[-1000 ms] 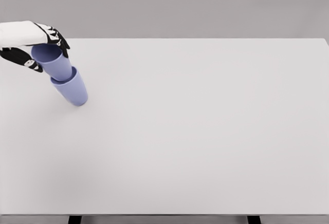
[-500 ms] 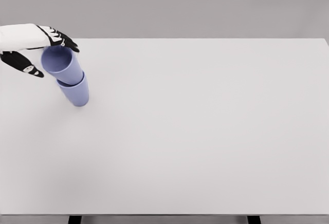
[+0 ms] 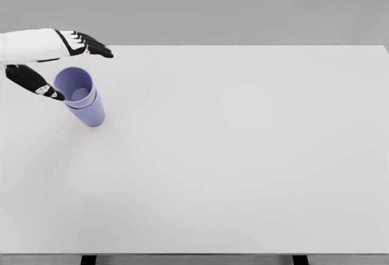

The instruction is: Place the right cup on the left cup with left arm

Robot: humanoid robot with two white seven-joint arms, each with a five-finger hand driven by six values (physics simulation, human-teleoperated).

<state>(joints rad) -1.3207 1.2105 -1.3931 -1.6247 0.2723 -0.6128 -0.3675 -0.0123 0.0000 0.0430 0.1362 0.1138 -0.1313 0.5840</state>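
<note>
Two lavender-blue cups stand nested at the table's far left: the upper cup point(image 3: 75, 86) sits inside the lower cup point(image 3: 90, 113), only its rim and inside showing. My left hand point(image 3: 78, 67) comes in from the left edge and hovers around the stack's top, open. Its fingers point(image 3: 91, 45) stretch out straight behind the rim and the thumb point(image 3: 37, 85) lies to the cup's left. Only the thumb's tip touches the upper cup. No right arm shows.
The white table point(image 3: 243, 155) spreads wide to the right and front of the stack. Its far edge runs just behind my hand, with a grey wall beyond. Two dark table legs show at the bottom edge.
My left hand has spread its fingers and let go of the upper cup. That cup has dropped deeper into the lower one, and the tilted stack has settled more upright.
</note>
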